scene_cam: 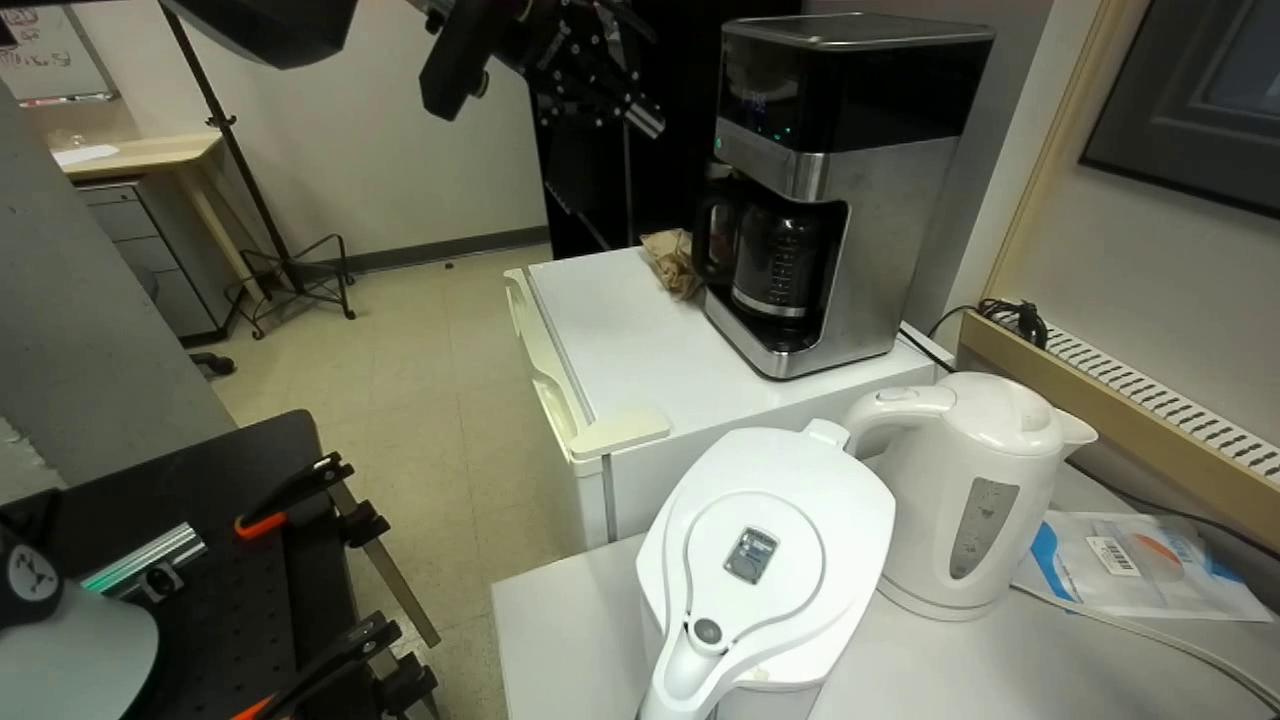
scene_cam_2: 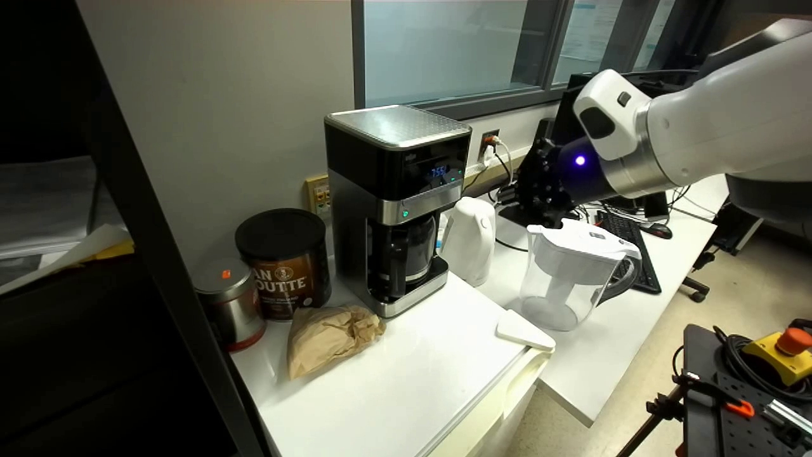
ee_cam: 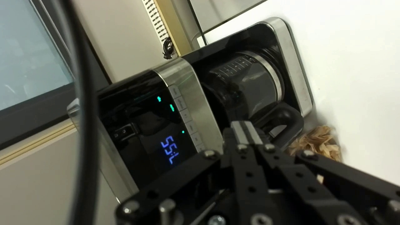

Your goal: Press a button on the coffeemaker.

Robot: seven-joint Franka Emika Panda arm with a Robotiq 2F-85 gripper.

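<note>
The coffeemaker [scene_cam: 885, 240] is a tall black and silver machine on a white surface. It also shows in an exterior view [scene_cam_2: 352, 219] and in the wrist view [ee_cam: 184, 73]. Its dark glass carafe [ee_cam: 250, 84] sits inside. The wrist view shows a row of small silver buttons [ee_cam: 185, 115] on the band, beside the lit blue display [ee_cam: 169, 150]. A green light [scene_cam_2: 405, 213] glows on the front. My gripper [ee_cam: 246, 132] is shut with nothing between its fingertips. In an exterior view the gripper [scene_cam: 645, 120] is apart from the machine, in front of its control panel.
A white kettle [scene_cam: 985, 500] and a white-lidded water pitcher [scene_cam: 770, 560] stand beside the machine. A crumpled brown paper bag [scene_cam_2: 333, 336], a coffee can [scene_cam_2: 285, 266] and a metal tin [scene_cam_2: 231, 304] are on its other side. A dark cable [ee_cam: 82, 112] crosses the wrist view.
</note>
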